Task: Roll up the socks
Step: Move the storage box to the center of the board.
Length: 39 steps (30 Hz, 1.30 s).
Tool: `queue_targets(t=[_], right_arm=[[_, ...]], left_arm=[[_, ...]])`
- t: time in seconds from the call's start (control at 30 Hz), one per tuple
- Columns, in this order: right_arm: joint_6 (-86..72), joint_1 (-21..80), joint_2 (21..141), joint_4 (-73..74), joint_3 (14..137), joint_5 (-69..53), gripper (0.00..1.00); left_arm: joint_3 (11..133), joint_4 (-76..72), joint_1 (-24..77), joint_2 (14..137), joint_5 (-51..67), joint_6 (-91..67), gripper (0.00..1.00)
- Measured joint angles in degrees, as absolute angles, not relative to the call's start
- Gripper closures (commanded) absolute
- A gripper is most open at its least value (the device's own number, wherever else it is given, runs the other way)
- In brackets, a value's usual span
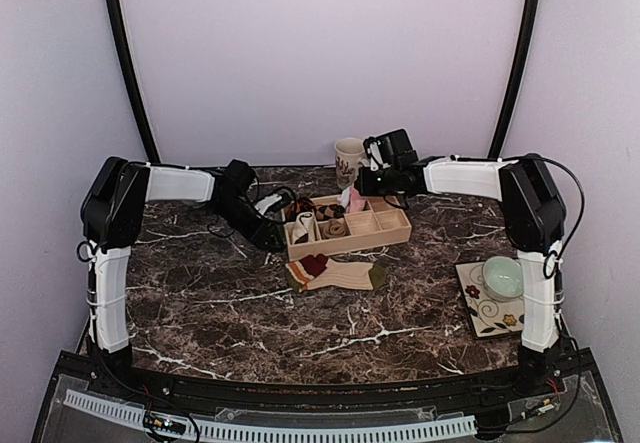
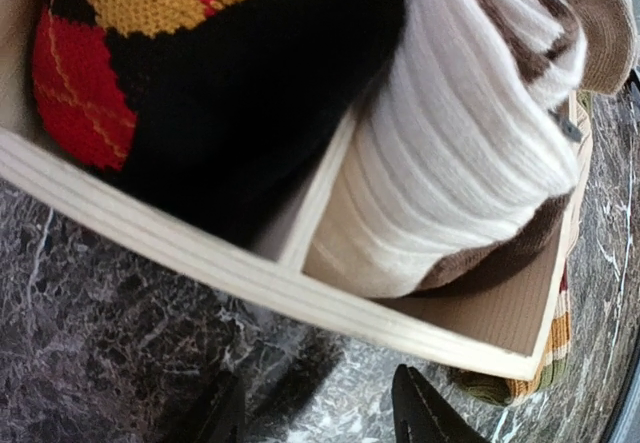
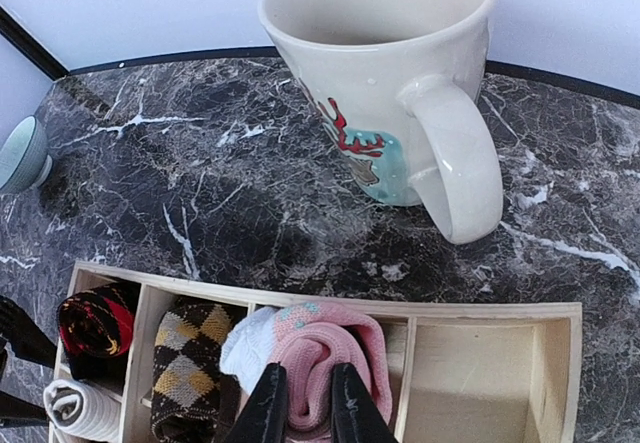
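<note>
Pinching the rolled pink sock [image 3: 322,348] between nearly closed jaws, the right gripper [image 3: 308,415] reaches into a compartment of the wooden tray [image 3: 470,313]. A white mug [image 3: 400,83] stands on the marble table [image 3: 200,163] well beyond its fingertips. The left gripper [image 2: 318,393] hovers with jaws apart and nothing between them, just short of the tray's end wall. Past that wall sit a cream-and-brown rolled bundle [image 2: 460,163] and a black argyle bundle [image 2: 200,83]. The tan sock [image 1: 338,274] lies flat on the table in front of the tray, apart from both sets of jaws.
</note>
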State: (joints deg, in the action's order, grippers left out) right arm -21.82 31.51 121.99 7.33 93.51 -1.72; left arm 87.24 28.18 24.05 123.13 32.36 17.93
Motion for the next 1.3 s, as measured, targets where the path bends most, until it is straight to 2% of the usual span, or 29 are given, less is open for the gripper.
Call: queue_targets(t=[0.17, 0.4, 0.5, 0.7, 0.87, 0.93, 0.97, 1.0, 1.03, 1.3], right_arm=[[-21.50, 31.51, 122.06, 7.27, 93.51, -1.34, 0.86], [-20.91, 31.59, 119.68, 7.44, 90.50, -0.84, 0.43], [-20.93, 31.59, 117.34, 8.43, 88.82, -3.01, 0.32], [-22.46, 31.03, 110.06, 8.99, 85.12, -6.37, 0.25], [-24.12, 28.18, 103.48, 9.32, 79.75, -5.89, 0.24], [-24.75, 26.46, 102.28, 9.45, 77.28, -4.80, 0.24], [-24.99, 25.76, 101.93, 9.50, 75.77, -4.16, 0.23], [-25.26, 24.99, 101.75, 9.72, 74.24, -3.66, 0.23], [-25.50, 24.38, 101.75, 10.00, 72.73, -3.11, 0.23], [-25.87, 23.24, 101.78, 11.38, 65.06, -1.78, 0.25]], left_arm=[[89.27, 27.79, 24.05, 124.55, 32.01, 17.93, 0.47], [93.62, 28.75, 23.90, 127.28, 31.64, 17.91, 0.47], [97.10, 28.71, 23.90, 129.51, 31.44, 17.74, 0.47], [102.04, 28.99, 23.90, 132.44, 30.41, 17.50, 0.45], [102.63, 30.48, 23.75, 132.53, 30.39, 17.67, 0.36], [102.59, 31.42, 23.40, 132.22, 30.52, 17.91, 0.29], [102.32, 32.12, 23.22, 131.87, 30.57, 18.00, 0.23], [101.89, 32.80, 22.98, 131.31, 30.50, 18.04, 0.08], [100.99, 33.65, 22.55, 130.45, 30.48, 18.31, 0.02], [86.72, 37.74, 18.48, 114.96, 28.12, 21.85, 0.01]])
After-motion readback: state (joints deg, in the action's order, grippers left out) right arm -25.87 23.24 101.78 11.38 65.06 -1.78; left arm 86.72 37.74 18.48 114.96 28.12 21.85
